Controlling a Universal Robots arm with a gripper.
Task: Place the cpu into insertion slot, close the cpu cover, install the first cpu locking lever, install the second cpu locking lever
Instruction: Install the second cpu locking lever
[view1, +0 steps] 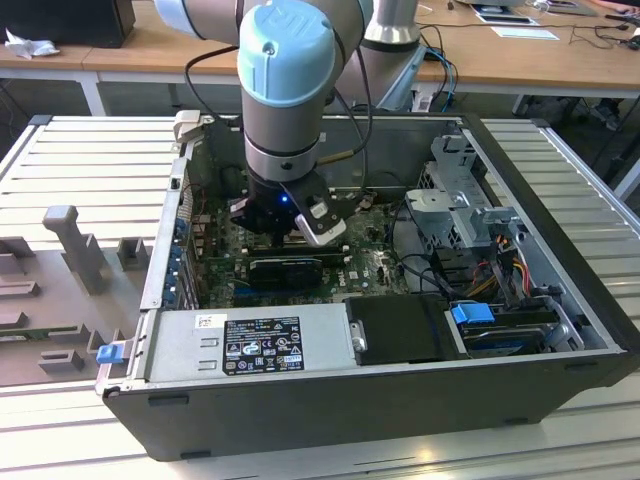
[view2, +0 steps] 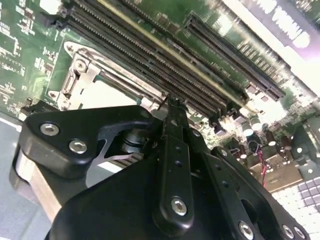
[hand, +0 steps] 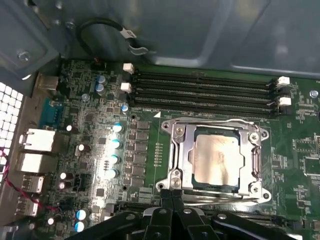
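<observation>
The cpu (hand: 217, 160) lies in the insertion slot (hand: 256, 136) on the green motherboard, its silvery face showing through the cut-out. The cpu cover (hand: 183, 150) lies flat over it. A thin wire lever (hand: 215, 121) runs along the socket's far edge and another (hand: 225, 198) along the near edge. My gripper (hand: 172, 192) is shut, its black fingertips together right at the socket's near edge beside that lever. In the second wrist view the gripper (view2: 172, 102) points at the socket (view2: 80, 70). In the exterior view the gripper (view1: 290, 225) reaches down into the open computer case.
Long black memory slots (hand: 205, 90) run just beyond the socket. A black cable loop (hand: 100, 30) hangs off the case wall. Capacitors (hand: 116, 145) and rear ports (hand: 35, 150) flank the socket. A black finned card (view1: 285, 268), power supply (view1: 250, 340) and drive cage (view1: 460, 210) crowd the case.
</observation>
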